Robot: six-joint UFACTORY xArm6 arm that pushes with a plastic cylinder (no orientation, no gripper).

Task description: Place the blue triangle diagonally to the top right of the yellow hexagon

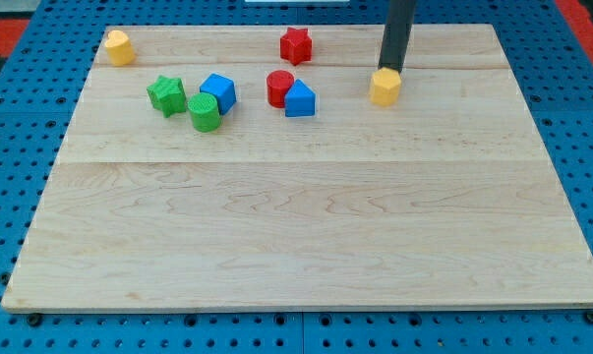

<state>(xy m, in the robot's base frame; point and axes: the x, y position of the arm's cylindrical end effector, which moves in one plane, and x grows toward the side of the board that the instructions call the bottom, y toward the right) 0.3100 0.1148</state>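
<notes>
Wooden board: my tip touches yellow hexagon.

1. Pale wooden board, plank seams running across; it carries eight small blocks, all in the band toward the view's top.
2. My tip sits on the board, touching the top edge of a yellow hexagon block just below it.
3. Left of the tip, near: blue triangle block, touching a red cylinder on its left.
4. Up-left of the tip: red star block, apart from the pair.
5. Further left: blue cube, green cylinder touching it, green star block just beside.
6. Far left, at the board's top corner: second yellow block, shape unclear.
</notes>
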